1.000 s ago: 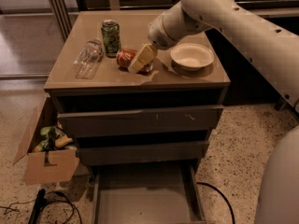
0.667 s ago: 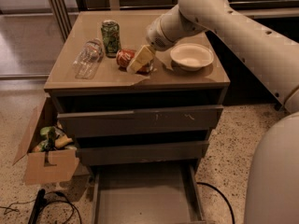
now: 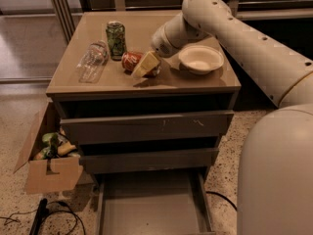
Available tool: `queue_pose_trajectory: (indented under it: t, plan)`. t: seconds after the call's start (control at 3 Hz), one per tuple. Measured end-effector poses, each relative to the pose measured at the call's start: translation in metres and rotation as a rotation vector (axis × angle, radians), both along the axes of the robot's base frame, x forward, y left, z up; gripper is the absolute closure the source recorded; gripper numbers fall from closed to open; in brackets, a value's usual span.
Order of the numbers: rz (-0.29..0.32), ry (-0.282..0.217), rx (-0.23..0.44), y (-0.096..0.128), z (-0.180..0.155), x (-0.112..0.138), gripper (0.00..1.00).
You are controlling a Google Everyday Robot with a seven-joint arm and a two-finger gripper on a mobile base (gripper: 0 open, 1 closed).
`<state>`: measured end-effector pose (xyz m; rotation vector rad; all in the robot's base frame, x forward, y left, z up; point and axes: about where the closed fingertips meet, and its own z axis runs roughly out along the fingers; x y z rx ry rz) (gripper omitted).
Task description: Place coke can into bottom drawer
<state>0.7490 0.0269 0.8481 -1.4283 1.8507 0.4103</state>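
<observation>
Below the counter point(image 3: 205, 82), the bottom drawer point(image 3: 151, 207) stood pulled open. The tool point(image 3: 146, 65) sat against the coke can point(image 3: 129, 60), which rested on the counter near a green can point(image 3: 116, 39); the tool's opening could not be determined, but it held nothing. The coke can was judged light, thin-walled, slippery and easily dented, best gripped across mid-body.
</observation>
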Motion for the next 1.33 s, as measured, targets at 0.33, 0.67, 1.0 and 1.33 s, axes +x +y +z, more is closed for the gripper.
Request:
queue_pose_trajectory:
  t: [0.33, 0.67, 1.0, 1.33]
  plan:
    - [0.001, 0.033, 0.008, -0.0008, -0.0140, 0.0044, 0.00]
    - [0.001, 0.039, 0.010, -0.0006, -0.0167, 0.0052, 0.13]
    - [0.001, 0.039, 0.010, -0.0006, -0.0167, 0.0052, 0.36]
    - [0.002, 0.039, 0.010, -0.0006, -0.0167, 0.0052, 0.59]
